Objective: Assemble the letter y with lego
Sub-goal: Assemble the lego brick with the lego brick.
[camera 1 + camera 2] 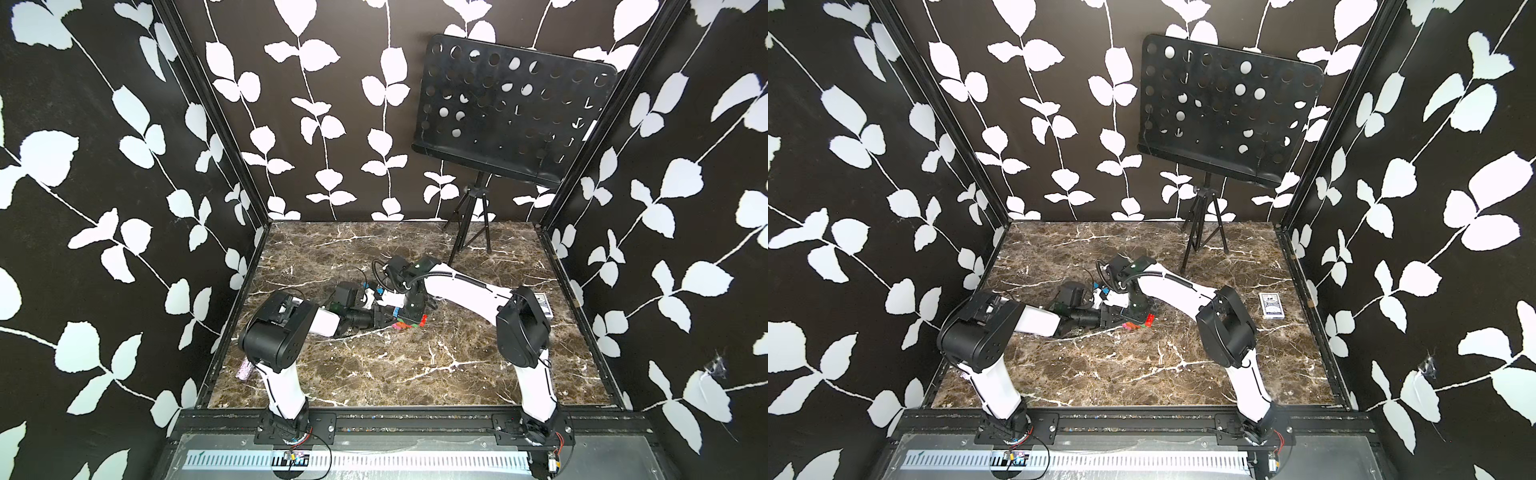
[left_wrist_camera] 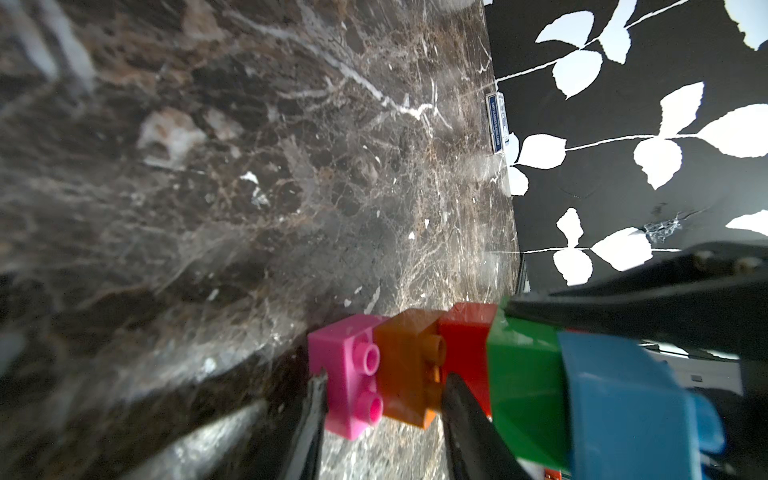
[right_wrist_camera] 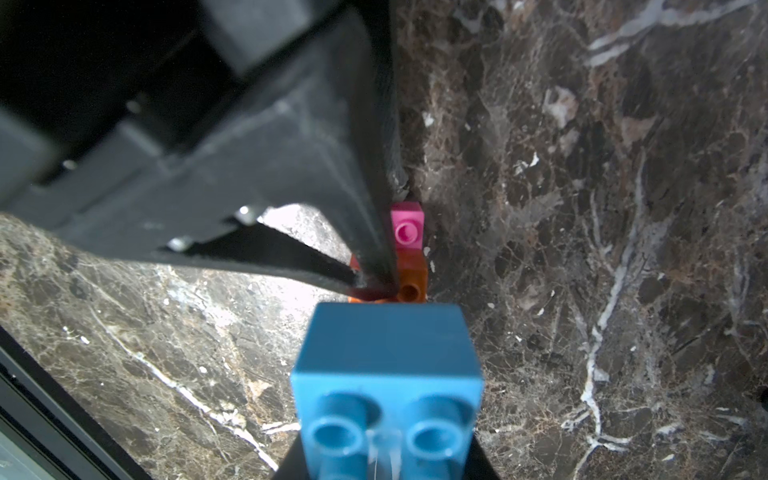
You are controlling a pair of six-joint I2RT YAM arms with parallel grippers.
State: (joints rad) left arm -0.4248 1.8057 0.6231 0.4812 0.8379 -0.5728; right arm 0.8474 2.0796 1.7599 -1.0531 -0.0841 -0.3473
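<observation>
The lego is joined into one chain, the letter y (image 1: 409, 325), low over the marble table (image 1: 374, 365). In the left wrist view it runs pink brick (image 2: 345, 370), orange brick (image 2: 405, 365), red brick (image 2: 465, 345), green brick (image 2: 525, 382), blue brick (image 2: 623, 399). My left gripper (image 2: 384, 386) is shut on the pink and orange tail, one finger on each side. My right gripper (image 3: 386, 453) comes down from above and is shut on the blue brick (image 3: 386, 353). A second red brick (image 1: 423, 319) sticks out to the right in both top views.
A blue playing-card box (image 1: 1271, 305) lies near the right wall. A black music stand (image 1: 511, 112) on a tripod stands at the back right. A small purple object (image 1: 245, 369) lies on the table near its left edge. Both arms cross near the table's middle.
</observation>
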